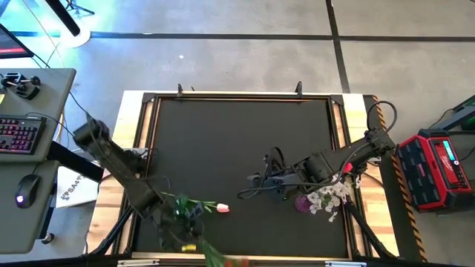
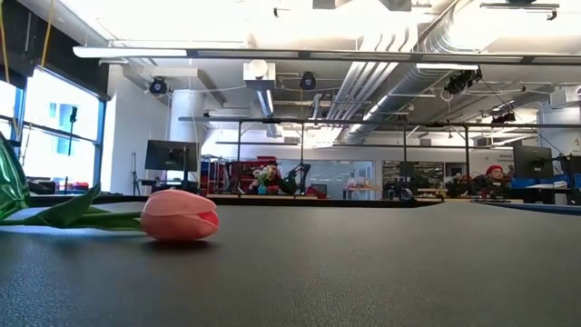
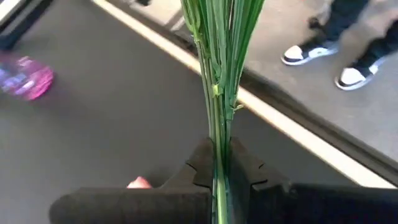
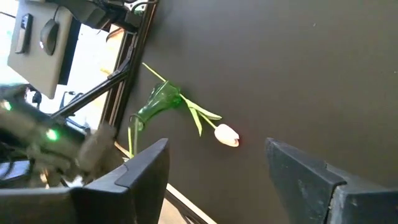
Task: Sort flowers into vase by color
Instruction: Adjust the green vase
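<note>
My left gripper (image 1: 185,236) (image 3: 219,186) hangs over the table's near left part, shut on a bunch of long green flower stems (image 3: 217,56). The bunch reaches toward the near edge, where red blossoms (image 1: 236,261) show. A pale pink tulip (image 1: 223,208) (image 2: 180,215) (image 4: 227,135) lies on its side on the black mat, stem and green leaves (image 4: 161,99) toward the left. A purple vase (image 1: 303,202) holding white blossoms (image 1: 330,194) stands at the right. My right gripper (image 1: 258,182) (image 4: 227,180) hangs open above the mat's middle right, holding nothing. My left gripper pinches several green stems (image 3: 219,158) together between its two fingers. The fingers slant down toward the table's near edge and the stems run on past the fingertips in much the same line. The bunch is lifted clear of the mat, its blossom end out over the near edge.
The mat's raised black metal frame (image 1: 148,111) runs round the table. A desk with keyboard (image 1: 18,135) and mouse stands off the left side, a red case (image 1: 438,167) off the right. A person's shoes (image 3: 305,53) show on the floor beyond the near edge.
</note>
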